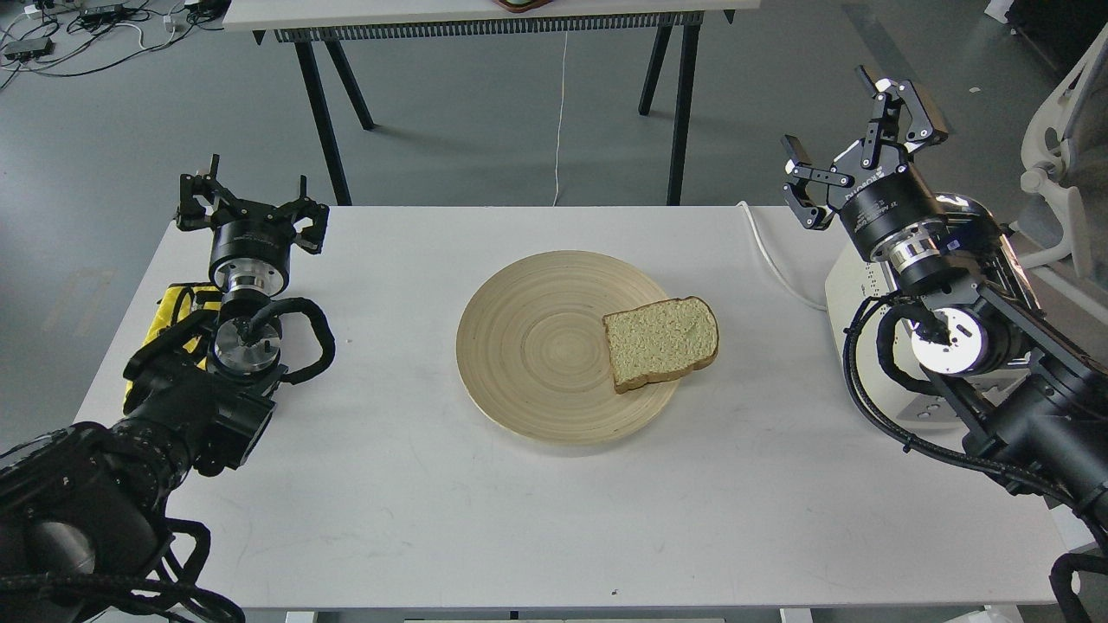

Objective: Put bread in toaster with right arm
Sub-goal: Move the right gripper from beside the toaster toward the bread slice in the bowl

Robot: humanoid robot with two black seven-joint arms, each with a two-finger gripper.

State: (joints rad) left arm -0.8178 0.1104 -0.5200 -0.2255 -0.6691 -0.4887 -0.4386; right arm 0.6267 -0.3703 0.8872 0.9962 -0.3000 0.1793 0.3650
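A slice of tan bread [661, 341] with a brown crust lies flat on the right side of a round wooden plate [537, 346] at the table's middle. The cream-white toaster [853, 294] with a chrome top stands at the table's right edge, mostly hidden behind my right arm. My right gripper [853, 143] is open and empty, raised above the toaster's far end, well right of and behind the bread. My left gripper [251, 203] is open and empty over the table's far left corner.
A yellow cloth [169, 316] lies under my left arm at the left edge. The toaster's white cord [770, 260] runs across the far right of the table. A second table [485, 17] stands behind, and a white chair [1069, 147] at the right.
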